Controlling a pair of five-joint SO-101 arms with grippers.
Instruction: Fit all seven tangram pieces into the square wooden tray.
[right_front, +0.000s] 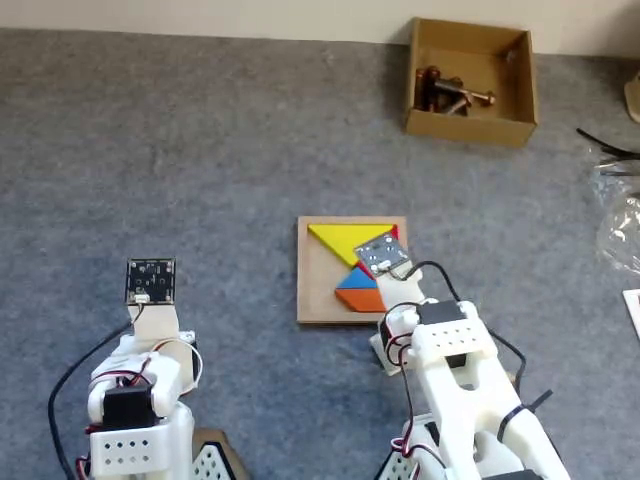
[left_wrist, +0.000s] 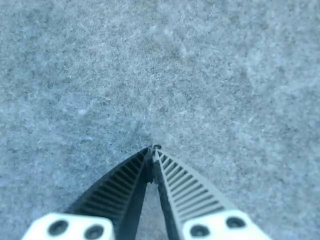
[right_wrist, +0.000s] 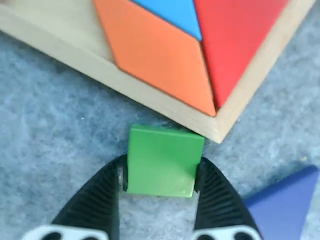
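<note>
The square wooden tray (right_front: 318, 285) lies at the table's middle and holds a yellow triangle (right_front: 340, 241), a red triangle (right_wrist: 235, 35), a blue triangle (right_wrist: 172, 10) and an orange parallelogram (right_wrist: 160, 55). My right arm (right_front: 445, 345) hangs over the tray's near right corner. Its gripper (right_wrist: 161, 175) is shut on a green square (right_wrist: 164, 160), just outside the tray rim (right_wrist: 60, 45) at that corner. A dark blue triangle (right_wrist: 282, 205) lies on the carpet beside it. My left gripper (left_wrist: 153, 150) is shut on nothing, above bare carpet to the left of the tray, under the left arm (right_front: 150, 285).
A cardboard box (right_front: 470, 115) with small wooden objects stands at the back right. A clear plastic bag (right_front: 620, 230) and cables lie at the right edge. Grey carpet (right_front: 200, 150) covers the table.
</note>
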